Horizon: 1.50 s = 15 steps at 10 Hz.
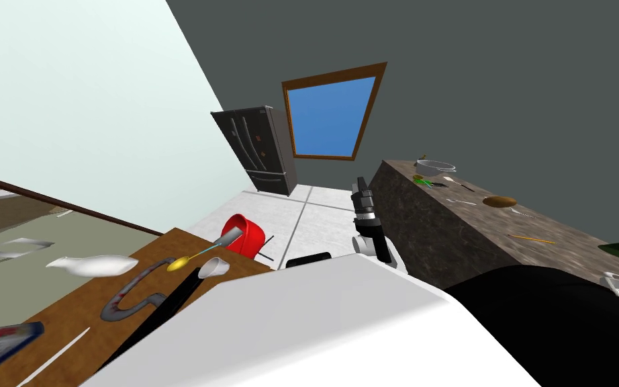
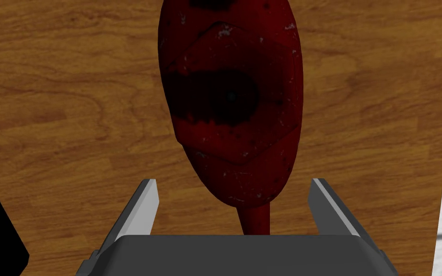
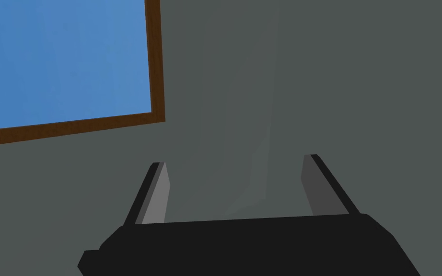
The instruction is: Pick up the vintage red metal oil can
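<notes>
The can is not yet picked up. It rests on the wooden table, near the far edge and close to a corner, where the left wrist view shows it as a red shape with pale floor just beyond.

The left gripper hangs over the can, looking down on it. Its two fingers are spread wide, one on each side of the can's narrow end and thin stem. Neither blade appears to touch the red surface, so the approach looks nearly done and the alignment fair.

What seems left is the final reach, closing on the can, and the lift.

The right gripper is raised beside the stone counter, its fingers apart and holding nothing.
</notes>
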{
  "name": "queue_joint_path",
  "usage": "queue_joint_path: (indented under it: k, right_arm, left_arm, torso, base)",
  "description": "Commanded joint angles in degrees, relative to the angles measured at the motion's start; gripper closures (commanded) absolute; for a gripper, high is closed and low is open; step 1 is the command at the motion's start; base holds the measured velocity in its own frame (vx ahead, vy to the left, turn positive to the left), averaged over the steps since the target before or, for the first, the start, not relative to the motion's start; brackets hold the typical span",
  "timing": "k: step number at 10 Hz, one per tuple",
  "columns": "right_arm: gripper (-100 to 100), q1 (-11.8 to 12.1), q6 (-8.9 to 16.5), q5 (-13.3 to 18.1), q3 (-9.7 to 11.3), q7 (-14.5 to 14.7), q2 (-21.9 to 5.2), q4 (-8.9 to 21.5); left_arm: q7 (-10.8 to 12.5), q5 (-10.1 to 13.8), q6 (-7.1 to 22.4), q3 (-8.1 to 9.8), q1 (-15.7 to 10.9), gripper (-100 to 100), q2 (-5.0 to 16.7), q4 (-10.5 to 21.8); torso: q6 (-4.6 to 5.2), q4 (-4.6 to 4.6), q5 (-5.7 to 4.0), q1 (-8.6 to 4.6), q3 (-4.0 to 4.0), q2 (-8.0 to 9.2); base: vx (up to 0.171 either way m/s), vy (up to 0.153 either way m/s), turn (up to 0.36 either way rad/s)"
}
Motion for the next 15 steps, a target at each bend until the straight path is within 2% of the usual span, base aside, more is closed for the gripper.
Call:
queue_joint_path:
  k: [1, 2, 3, 4, 5, 6, 8, 9, 11, 12, 15]
  right_arm:
    - [0, 0.00, 0.00, 0.00, 0.00, 0.00, 0.00, 0.00]
    - [0, 0.00, 0.00, 0.00, 0.00, 0.00, 0.00, 0.00]
    - [0, -0.01, 0.00, 0.00, 0.00, 0.00, 0.00, 0.00]
    - [0, 0.00, 0.00, 0.00, 0.00, 0.00, 0.00, 0.00]
    - [0, 0.00, 0.00, 0.00, 0.00, 0.00, 0.00, 0.00]
    - [0, 0.00, 0.00, 0.00, 0.00, 0.00, 0.00, 0.00]
    - [0, 0.00, 0.00, 0.00, 0.00, 0.00, 0.00, 0.00]
    - [0, 0.01, 0.00, 0.00, 0.00, 0.00, 0.00, 0.00]
    - [0, 0.01, 0.00, 0.00, 0.00, 0.00, 0.00, 0.00]
    - [0, 0.01, 0.00, 0.00, 0.00, 0.00, 0.00, 0.00]
    - [0, 0.01, 0.00, 0.00, 0.00, 0.00, 0.00, 0.00]
  left_arm:
    - [2.86, -2.86, 0.34, -0.44, -2.54, -100, -0.31, -1.66]
    - [5.33, -4.88, 0.50, -0.76, -3.85, -100, -0.72, -2.90]
    - [5.98, -5.47, 0.50, -0.76, -4.20, -100, -0.72, -2.90]
    - [8.34, -7.68, 0.66, -1.08, -5.87, -100, -1.12, -4.15]
    - [8.34, -7.68, 0.66, -1.08, -5.87, -100, -1.12, -4.15]
    - [10.20, -9.89, 0.82, -1.40, -7.53, -100, -1.53, -5.40]
    - [10.69, -9.89, 0.82, -1.40, -7.53, -100, -1.53, -5.40]
    - [12.92, -12.10, 0.98, -1.72, -9.19, -100, -1.93, -6.65]
    - [12.26, -11.64, 0.86, -1.60, -9.09, -100, -1.62, -5.90]
    - [12.43, -11.70, 0.89, -1.60, -9.11, 100, -1.64, -5.97]
    - [12.45, -11.69, 0.97, -1.60, -9.07, 100, -1.69, -5.91]
  torso:
    - [0.00, 0.00, 0.00, 0.00, 0.00, 0.00]
    - [0.00, 0.02, -0.01, -0.04, 0.06, 0.10]
    - [-0.01, 0.04, -0.02, -0.07, 0.12, 0.20]
    - [-0.01, 0.03, -0.01, -0.03, 0.07, 0.10]
    - [0.00, 0.01, -0.01, -0.03, 0.02, 0.03]
    - [-0.01, -0.01, -0.01, -0.04, -0.01, -0.04]
    - [-0.02, -0.01, -0.02, -0.05, -0.01, -0.03]
    - [-0.02, -0.03, -0.02, -0.04, -0.07, -0.14]
    - [-0.03, -0.03, -0.01, -0.02, -0.06, -0.11]
    - [-0.02, -0.04, -0.02, -0.03, -0.10, -0.19]
    - [0.01, -0.05, -0.03, 0.00, -0.16, -0.30]
  base:
    - [-0.119, -0.002, 0.036]
    - [-0.147, -0.012, 0.036]
    - [-0.099, 0.003, 0.005]
    - [-0.080, 0.002, -0.008]
    - [-0.061, 0.001, -0.003]
    - [-0.072, -0.007, 0.024]
    - [-0.049, 0.000, 0.006]
    - [-0.044, 0.004, 0.010]
    - [-0.035, 0.005, 0.011]
    - [0.000, 0.000, 0.000]
    - [0.000, 0.000, 0.000]
